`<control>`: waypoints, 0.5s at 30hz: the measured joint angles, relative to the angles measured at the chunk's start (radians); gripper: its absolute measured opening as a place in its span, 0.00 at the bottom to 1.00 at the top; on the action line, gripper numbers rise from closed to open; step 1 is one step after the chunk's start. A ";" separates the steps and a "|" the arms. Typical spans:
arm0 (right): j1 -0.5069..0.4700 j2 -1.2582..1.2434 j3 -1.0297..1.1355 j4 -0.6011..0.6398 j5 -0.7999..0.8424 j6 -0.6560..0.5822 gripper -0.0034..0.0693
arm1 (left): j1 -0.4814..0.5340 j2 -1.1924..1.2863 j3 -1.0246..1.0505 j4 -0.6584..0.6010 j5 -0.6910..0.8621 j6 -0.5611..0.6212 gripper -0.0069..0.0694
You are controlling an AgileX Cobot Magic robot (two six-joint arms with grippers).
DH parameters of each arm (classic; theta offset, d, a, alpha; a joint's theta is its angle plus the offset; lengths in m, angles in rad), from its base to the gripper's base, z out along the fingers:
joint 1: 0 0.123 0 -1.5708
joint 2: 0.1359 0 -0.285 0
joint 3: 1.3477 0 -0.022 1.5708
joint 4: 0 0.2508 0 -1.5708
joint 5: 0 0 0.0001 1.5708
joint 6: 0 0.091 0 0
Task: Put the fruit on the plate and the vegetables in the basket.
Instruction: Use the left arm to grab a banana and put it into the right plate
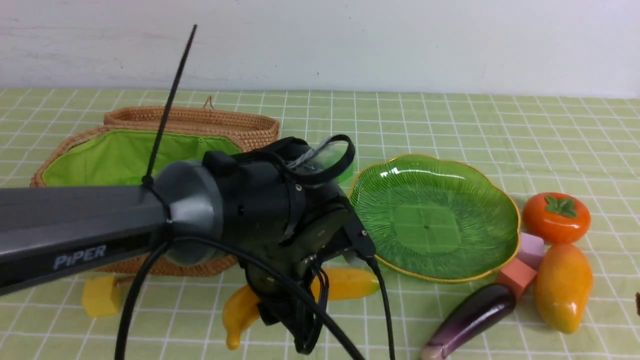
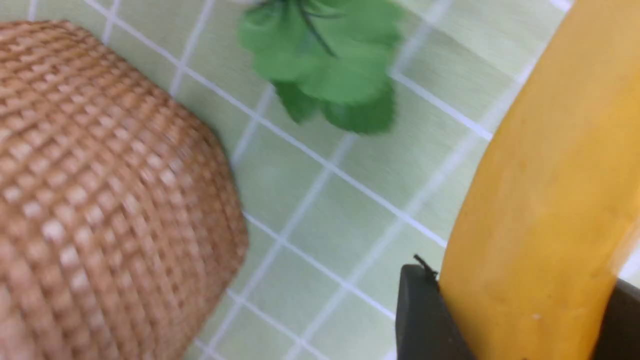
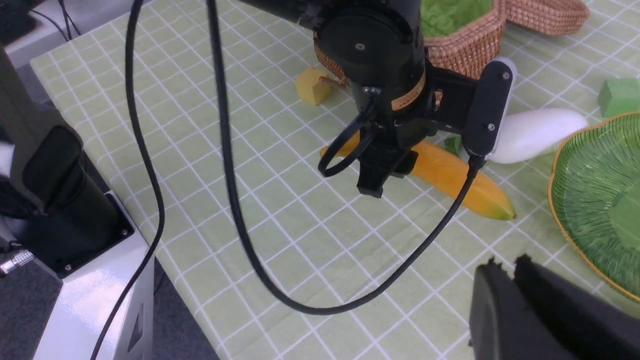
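Note:
The yellow banana (image 1: 345, 282) is held just above the table in front of the basket (image 1: 125, 155). My left gripper (image 2: 520, 305) is shut on the banana (image 2: 540, 200), one finger on each side; it also shows in the right wrist view (image 3: 382, 175) over the banana (image 3: 450, 175). The green plate (image 1: 425, 225) sits right of it. The persimmon (image 1: 556, 217), mango (image 1: 562, 287) and eggplant (image 1: 470, 315) lie right of the plate. The white radish (image 3: 535, 135) lies behind the banana. My right gripper (image 3: 505, 265) is shut and empty, raised high above the table. Carrot and gourd are out of view.
A yellow cube (image 1: 101, 296) sits in front of the basket. Pink (image 1: 530, 248) and red (image 1: 516, 276) cubes lie by the plate's right rim. A green cube (image 3: 619, 96) sits left of the plate. The left arm's cable (image 3: 225, 175) loops over the table's front.

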 joint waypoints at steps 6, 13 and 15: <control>0.000 0.000 0.000 -0.057 -0.010 0.039 0.12 | -0.054 -0.072 -0.022 -0.032 -0.004 -0.054 0.54; 0.000 0.000 -0.008 -0.277 -0.082 0.252 0.12 | -0.047 -0.042 -0.181 -0.102 -0.300 -0.192 0.54; 0.000 0.000 -0.010 -0.347 -0.099 0.322 0.12 | -0.038 0.014 -0.250 -0.108 -0.399 -0.212 0.54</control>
